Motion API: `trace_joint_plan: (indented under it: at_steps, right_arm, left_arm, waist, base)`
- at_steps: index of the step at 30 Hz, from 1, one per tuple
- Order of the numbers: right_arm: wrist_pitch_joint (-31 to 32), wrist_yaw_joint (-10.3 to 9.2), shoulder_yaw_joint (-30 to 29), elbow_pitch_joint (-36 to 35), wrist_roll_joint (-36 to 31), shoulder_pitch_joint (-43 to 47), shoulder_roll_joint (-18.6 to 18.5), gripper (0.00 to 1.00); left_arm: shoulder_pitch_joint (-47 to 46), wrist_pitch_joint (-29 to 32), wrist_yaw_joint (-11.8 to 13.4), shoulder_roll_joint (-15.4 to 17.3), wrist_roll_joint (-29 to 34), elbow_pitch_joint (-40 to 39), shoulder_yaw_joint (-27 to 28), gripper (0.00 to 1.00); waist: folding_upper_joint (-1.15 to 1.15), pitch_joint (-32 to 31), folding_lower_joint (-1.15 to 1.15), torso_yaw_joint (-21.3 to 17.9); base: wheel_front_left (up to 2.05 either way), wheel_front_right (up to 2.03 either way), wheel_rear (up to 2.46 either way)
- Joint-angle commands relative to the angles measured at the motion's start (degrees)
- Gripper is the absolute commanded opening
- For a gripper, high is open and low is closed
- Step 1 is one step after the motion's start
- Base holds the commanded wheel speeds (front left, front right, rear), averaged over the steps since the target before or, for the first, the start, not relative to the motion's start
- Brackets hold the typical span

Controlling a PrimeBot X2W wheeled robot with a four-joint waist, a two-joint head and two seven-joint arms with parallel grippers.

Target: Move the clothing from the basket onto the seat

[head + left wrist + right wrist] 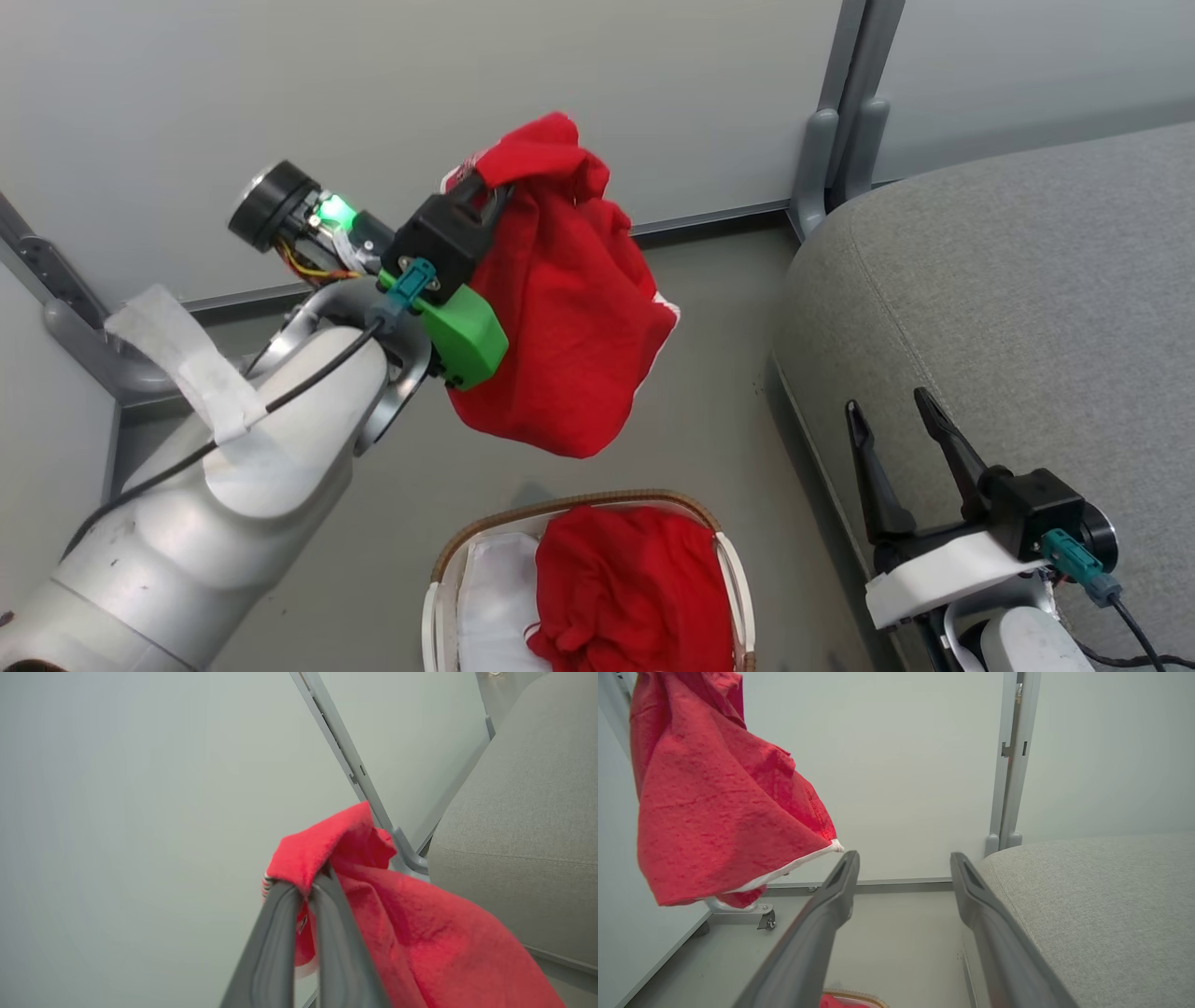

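One garment carried aloft in clamped left claw; second garment lying in basket. Right claw wide, empty. Next: hand over to right claw.

the grey floor is smooth, with a few dark specks near its right side. the basket stands on it at the near edge, apart from the seat, which meets the floor along the right side. at the far edge pale wall panels come down to a grey strip, and a grey post stands just beside the seat. a small castor foot rests at the far left.
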Motion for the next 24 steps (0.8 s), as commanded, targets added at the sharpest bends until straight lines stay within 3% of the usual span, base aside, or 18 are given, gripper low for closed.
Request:
trace_joint_plan:
  at_steps: [1,9,17,24]
  right_arm:
    - [-0.13,-0.04,0.21,0.0,-0.48,0.14,-0.25,1.0]
    - [-0.13,-0.04,3.74,-1.18,0.39,-1.99,-0.21,1.0]
    - [-0.13,-0.04,10.87,-2.4,-0.66,-7.97,-0.24,1.0]
    - [-0.12,-0.04,17.14,7.98,-4.2,-16.63,-0.22,1.0]
  left_arm:
    - [-1.45,0.5,-0.22,0.35,0.27,-0.59,0.35,0.0]
    - [-5.04,2.48,-0.2,0.1,-0.39,-3.02,0.96,0.0]
    - [-4.17,2.92,-0.54,-0.55,-0.62,-4.77,-0.33,0.0]
    - [-3.12,2.86,-0.88,-1.24,-0.07,-5.23,-2.13,0.0]
  waist:
    - [0.0,-0.09,0.01,-0.18]
    - [0.0,-0.34,0.01,-0.63]
    - [0.0,-0.42,0.01,-0.25]
    - [0.0,-0.57,0.01,0.78]
  base:
    - [0.0,0.0,0.0]
    - [0.0,0.0,0.0]
    - [0.0,0.0,0.0]
    - [0.0,0.0,0.0]
